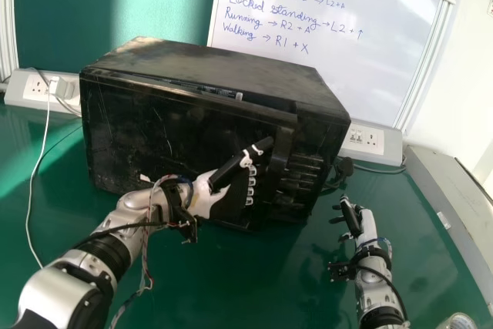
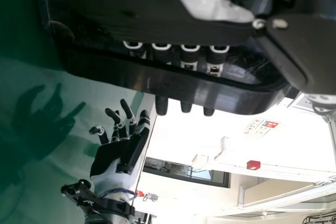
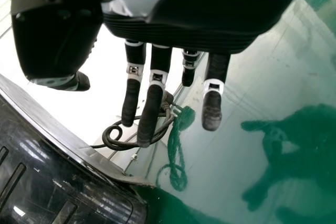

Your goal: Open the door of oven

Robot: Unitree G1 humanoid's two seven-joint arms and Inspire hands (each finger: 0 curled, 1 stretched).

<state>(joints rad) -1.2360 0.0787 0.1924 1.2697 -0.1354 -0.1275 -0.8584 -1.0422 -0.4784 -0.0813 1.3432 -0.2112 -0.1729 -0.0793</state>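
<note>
Got black oven [image 1: 231, 71] near far edge of bench [image 1: 254, 294], L of ctr, w/ door [image 1: 154, 125] slightly ajar, gap widening toward its R end. Can see L hand [image 1: 206, 194] at that R end, w/ fingers [image 1: 250, 182] approx. straight & tucked behind door's edge, tips poking out past it in L wrist view; thumb [image 1: 243, 161] held wide, out in front of door. Note R hand [image 1: 363, 225] over bench's R side, apart from oven, w/ fingers [image 3: 152, 108] relaxed, spread & holding nothing. Also got looped black cord [image 3: 121, 144] by oven's R side, white cable [image 1: 33, 190] along bench's L side, & part of a roll [image 1: 460, 318] at near R corner. Along far edge, see L socket strip [image 1: 38, 88] & R socket strip [image 1: 366, 140], w/ whiteboard [image 1: 331, 59] behind oven, incl. handwriting in blue.
</note>
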